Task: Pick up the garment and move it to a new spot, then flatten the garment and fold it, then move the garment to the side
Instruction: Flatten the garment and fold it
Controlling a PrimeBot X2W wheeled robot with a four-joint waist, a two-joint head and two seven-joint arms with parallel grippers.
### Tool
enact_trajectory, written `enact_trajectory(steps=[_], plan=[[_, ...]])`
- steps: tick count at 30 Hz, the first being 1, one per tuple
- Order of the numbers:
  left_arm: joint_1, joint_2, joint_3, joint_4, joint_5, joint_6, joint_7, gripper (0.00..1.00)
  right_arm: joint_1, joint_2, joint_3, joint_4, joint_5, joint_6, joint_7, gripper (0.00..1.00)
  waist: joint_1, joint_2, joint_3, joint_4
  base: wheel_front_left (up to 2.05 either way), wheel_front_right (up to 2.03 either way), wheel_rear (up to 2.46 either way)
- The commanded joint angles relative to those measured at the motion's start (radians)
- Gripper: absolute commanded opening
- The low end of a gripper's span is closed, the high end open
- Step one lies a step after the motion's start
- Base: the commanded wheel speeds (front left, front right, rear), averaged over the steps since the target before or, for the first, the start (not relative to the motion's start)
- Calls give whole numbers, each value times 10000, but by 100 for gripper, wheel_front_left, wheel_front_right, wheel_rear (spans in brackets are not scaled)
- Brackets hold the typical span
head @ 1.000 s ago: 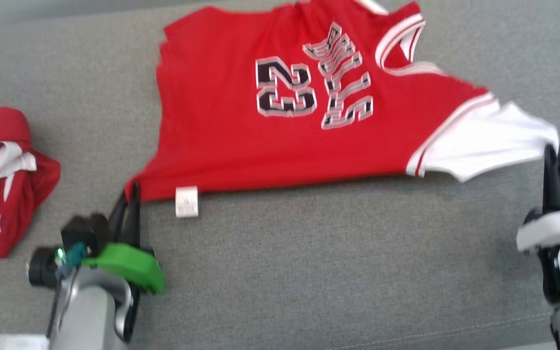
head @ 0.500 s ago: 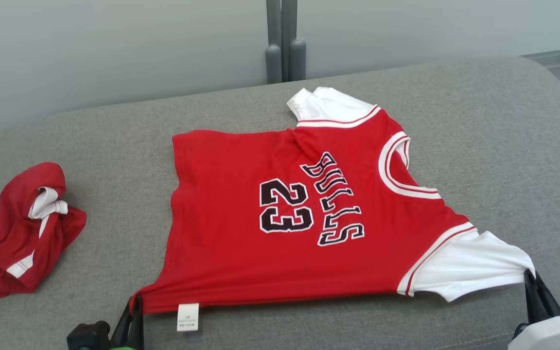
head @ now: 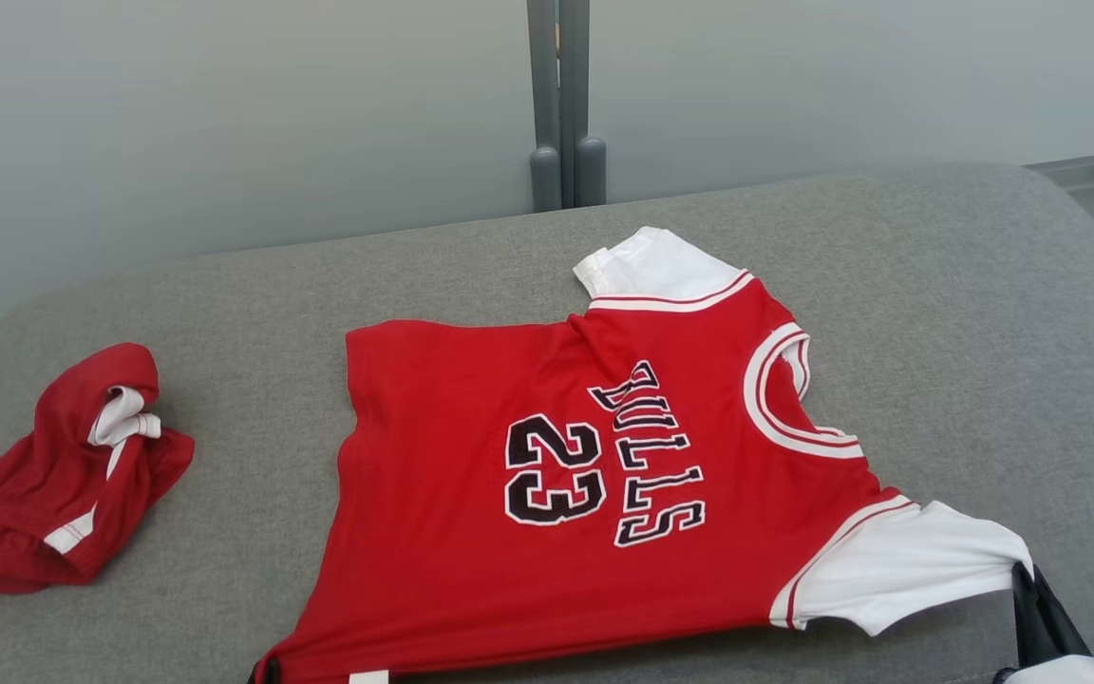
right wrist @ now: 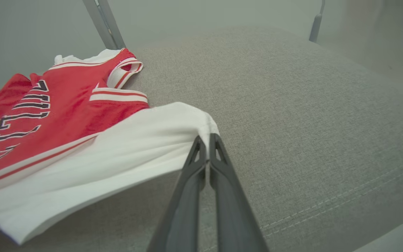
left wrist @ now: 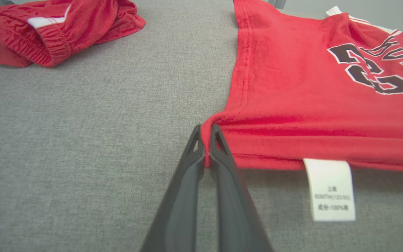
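So, nearest first: the hem corner [left wrist: 210,120] of the red jersey [head: 471,532] is being pinched by the left gripper [left wrist: 205,147], jaws closed tight on the fabric just beside the care label [left wrist: 331,189]. The white sleeve [right wrist: 145,140] is being clamped the same way by the right gripper [right wrist: 206,148]. Between them the near edge is being held taut, slightly off the grey cushion [head: 936,313]. Further back the body is lying flat, print up; a crumpled red bundle [head: 63,475] is lying well apart on the left. Farthest off, the other sleeve [head: 651,266] is looking bunched. Pretty sure flattening is what's being done here, folding not yet started. Next the edge needs lowering evenly under tension before letting go.
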Motion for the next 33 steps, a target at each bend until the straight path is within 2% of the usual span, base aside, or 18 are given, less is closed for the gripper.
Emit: enact_trajectory(steps=[1, 8, 12, 20, 27, 33], plan=[[234, 230, 106, -52, -147, 127, -6, 0, 142, -107, -228, -144, -102, -161, -50, 0, 1, -1, 14, 82, 0, 0, 0], [-132, 195, -281, -687, -84, 125, -4, 0, -362, 258, -213, -881, -555, -117, -47, 0, 1, -1, 159, 365, 0, 0, 0], [-773, 182, -610, -979, 180, 36, -4, 0, -681, -315, -62, -894, -88, -110, -44, 0, 1, -1, 280, 535, 0, 0, 0], [-2415, 169, -1201, -440, 572, -40, -4, 0, -2313, -927, 646, 527, -74, -101, -39, 0, 1, -1, 805, 735, 0, 0, 0], [-3389, 161, -1421, 182, 591, -58, -3, 0, -3626, -1074, 1102, 1813, -336, -100, -15, 0, 1, -1, 1389, 805, 0, 0, 0], [-4028, 159, -1612, 494, 479, -49, -4, 0, -4476, -1147, 1098, 2683, -534, -100, -31, 0, 1, -1, 1844, 923, 0, 0, 0]])
